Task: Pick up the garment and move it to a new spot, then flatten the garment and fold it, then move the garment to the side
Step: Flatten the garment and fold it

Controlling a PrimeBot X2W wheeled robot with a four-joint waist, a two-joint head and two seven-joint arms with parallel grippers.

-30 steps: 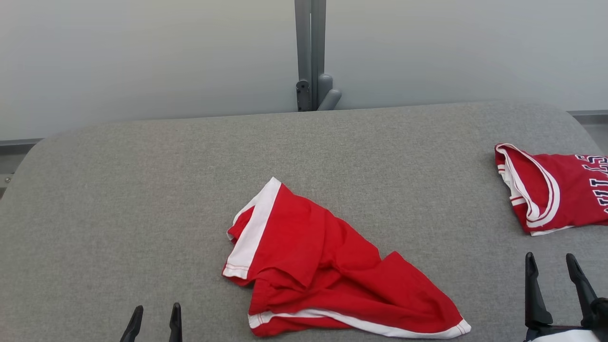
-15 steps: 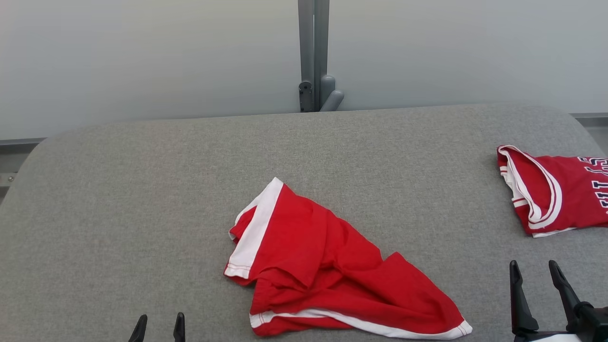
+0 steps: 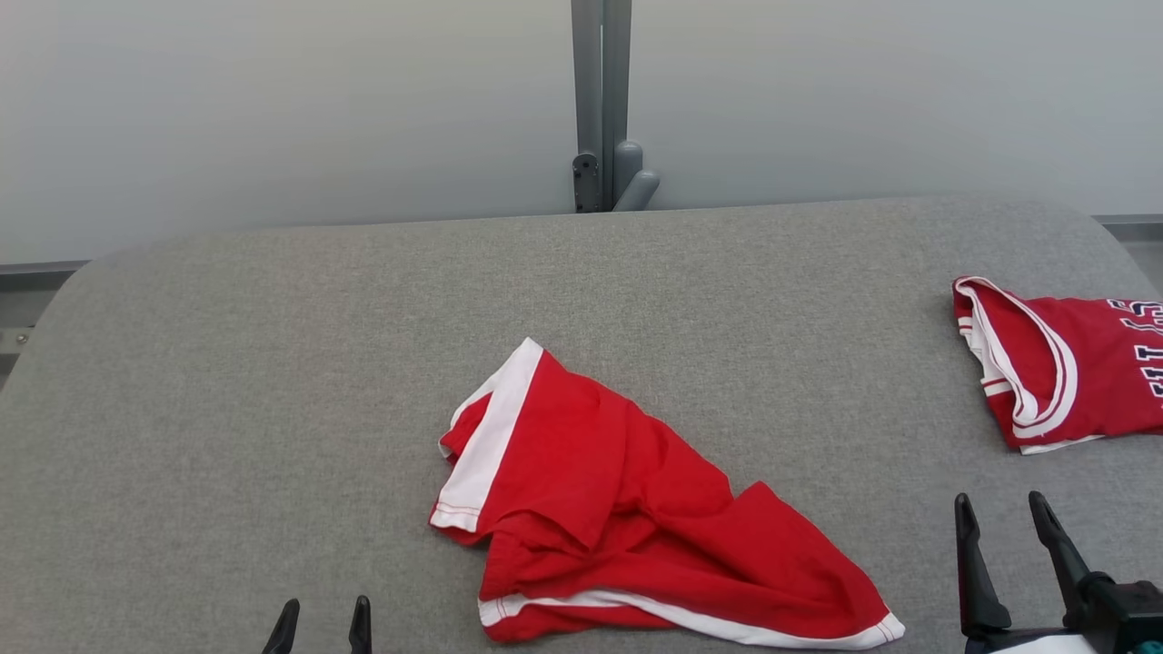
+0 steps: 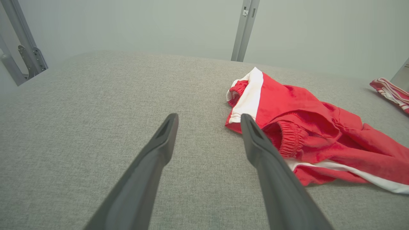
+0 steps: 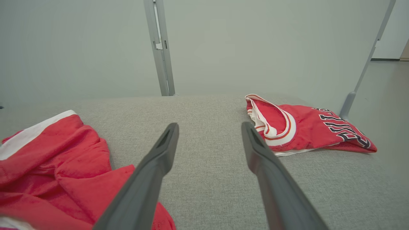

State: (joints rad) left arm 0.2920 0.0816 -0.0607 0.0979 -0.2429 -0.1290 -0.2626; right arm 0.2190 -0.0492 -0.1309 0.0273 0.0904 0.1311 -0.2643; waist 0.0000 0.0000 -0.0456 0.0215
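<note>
The garment, red shorts with white trim, lies crumpled on the grey padded table, at the centre near the front. In the left wrist view the garment shows an elastic waistband, just right of my left gripper, whose right finger reaches the cloth's near edge. My left gripper stands open at the bottom edge, left of the garment. Open and holding nothing, my right gripper is to the right of the garment's lower corner. The right wrist view has the garment left of my right gripper.
A folded red jersey with white trim and dark lettering lies at the table's right edge, beyond my right gripper; the jersey sits right of the fingers. A grey metal post rises behind the table against a pale wall.
My right gripper has slid left toward the garment. My left gripper has shifted right and sunk lower in the head view. The garment has not moved.
</note>
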